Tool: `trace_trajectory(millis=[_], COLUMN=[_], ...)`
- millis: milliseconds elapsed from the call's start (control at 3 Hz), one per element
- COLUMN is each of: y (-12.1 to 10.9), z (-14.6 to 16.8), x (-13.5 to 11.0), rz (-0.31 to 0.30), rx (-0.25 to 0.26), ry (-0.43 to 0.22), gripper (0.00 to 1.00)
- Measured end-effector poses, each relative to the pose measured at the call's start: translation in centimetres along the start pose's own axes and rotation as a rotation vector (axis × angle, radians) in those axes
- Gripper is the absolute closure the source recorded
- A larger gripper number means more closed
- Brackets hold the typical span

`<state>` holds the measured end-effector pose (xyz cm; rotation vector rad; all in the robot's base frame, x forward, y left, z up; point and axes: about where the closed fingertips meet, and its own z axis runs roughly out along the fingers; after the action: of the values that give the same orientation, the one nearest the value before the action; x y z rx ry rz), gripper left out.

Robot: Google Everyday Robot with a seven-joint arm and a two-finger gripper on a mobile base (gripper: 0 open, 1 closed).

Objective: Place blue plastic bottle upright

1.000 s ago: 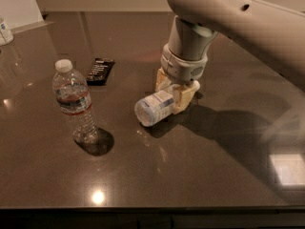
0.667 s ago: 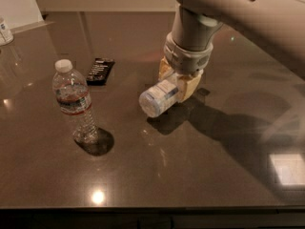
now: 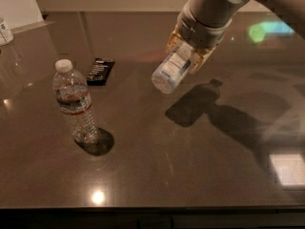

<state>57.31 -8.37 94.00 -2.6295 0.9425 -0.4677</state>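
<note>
Pincer [image 3: 187, 54]: upper middle of the view, hanging from the pale arm, with its yellowish fingers [image 3: 174, 39] clamped on the blue plastic bottle [image 3: 170, 71].

Bottle: held aslant, neither lying flat nor upright. Its round lower end points down-left toward the camera. The upper end is tucked between the fingers, and no cap shows. It appears to be clear of the desk [image 3: 190, 175], since its shadow falls apart from it, to the lower right.

Surroundings: a black flat object [image 3: 100, 70] lies on the desk left of the bottle. Further left and nearer the camera, a taller clear bottle [image 3: 74, 104] stands upright, well apart. A white item [image 3: 5, 30] sits at the far left edge.

Step in hand, as judged: grasp made and bottle carried in the air, with turning and set-down not yet done.

Next move calls for:
- rotating the wrist until the bottle's long axis is vertical, base down;
- lowering it onto bare desk below, away from the black object;
- parting the fingers only once the base sits flat.

Risk: a slanted release would let it topple.
</note>
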Motion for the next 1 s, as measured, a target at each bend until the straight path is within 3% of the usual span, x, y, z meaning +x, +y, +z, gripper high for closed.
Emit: trace_trajectory(millis=[333,667,1000], y=[-0.22,-0.22,-0.74], z=[-0.09,-0.09,-0.48], x=[0.11,0.11,-0.01], rz=[-0.047,-0.047,-0.098], rx=[0.01,0.01,0.036], ry=[0.005,0.005,0.018], gripper=[1.0,1.0,1.0])
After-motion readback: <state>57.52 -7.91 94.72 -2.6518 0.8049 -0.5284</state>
